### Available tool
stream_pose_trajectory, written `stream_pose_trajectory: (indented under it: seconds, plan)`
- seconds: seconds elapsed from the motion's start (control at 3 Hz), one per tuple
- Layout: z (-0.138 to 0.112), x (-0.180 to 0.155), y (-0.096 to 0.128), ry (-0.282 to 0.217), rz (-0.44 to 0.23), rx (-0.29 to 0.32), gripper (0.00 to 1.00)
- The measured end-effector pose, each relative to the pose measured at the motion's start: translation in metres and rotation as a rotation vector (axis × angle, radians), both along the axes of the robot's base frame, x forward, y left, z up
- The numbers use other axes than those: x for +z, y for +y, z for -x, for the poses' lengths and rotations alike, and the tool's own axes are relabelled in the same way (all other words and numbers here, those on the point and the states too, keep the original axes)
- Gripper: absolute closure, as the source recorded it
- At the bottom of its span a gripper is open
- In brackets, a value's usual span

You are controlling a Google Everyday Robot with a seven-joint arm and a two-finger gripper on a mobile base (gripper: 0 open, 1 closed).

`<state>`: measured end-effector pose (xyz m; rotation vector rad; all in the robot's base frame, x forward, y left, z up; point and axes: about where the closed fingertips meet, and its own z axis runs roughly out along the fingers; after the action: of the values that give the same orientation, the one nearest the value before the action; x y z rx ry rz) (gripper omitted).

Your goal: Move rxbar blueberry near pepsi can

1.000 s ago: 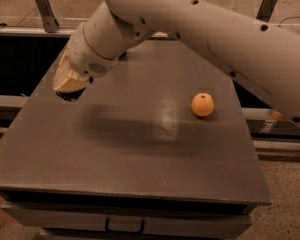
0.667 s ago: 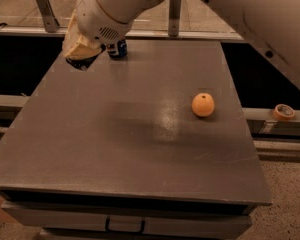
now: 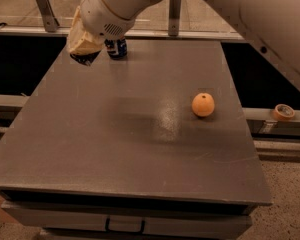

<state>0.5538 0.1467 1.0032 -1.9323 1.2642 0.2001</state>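
Note:
My gripper point(image 3: 84, 57) hangs over the far left part of the grey table point(image 3: 125, 149), its tan fingers point(image 3: 80, 40) pointing down. They are closed on a small dark wrapper, the rxbar blueberry point(image 3: 86, 60), of which only the lower edge shows below the fingertips. The pepsi can point(image 3: 117, 48) stands upright at the table's far edge, just right of the gripper. Its top is hidden behind my white arm point(image 3: 120, 6). The bar is held well above the table, left of the can.
A round orange point(image 3: 203, 104) lies on the right half of the table. A roll of tape point(image 3: 283, 112) sits on a ledge beyond the right edge. A rail and posts run behind the table's far edge.
The arm has swung from the left middle of the table towards the far edge and to the right, bringing the gripper close beside the can, which came into view.

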Motion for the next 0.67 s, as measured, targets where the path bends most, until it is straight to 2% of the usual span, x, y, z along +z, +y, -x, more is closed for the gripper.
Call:
stream_pose_trajectory:
  seconds: [0.67]
  plan:
    - [-0.094,-0.009,-0.038,-0.051,0.010,0.030,1.00]
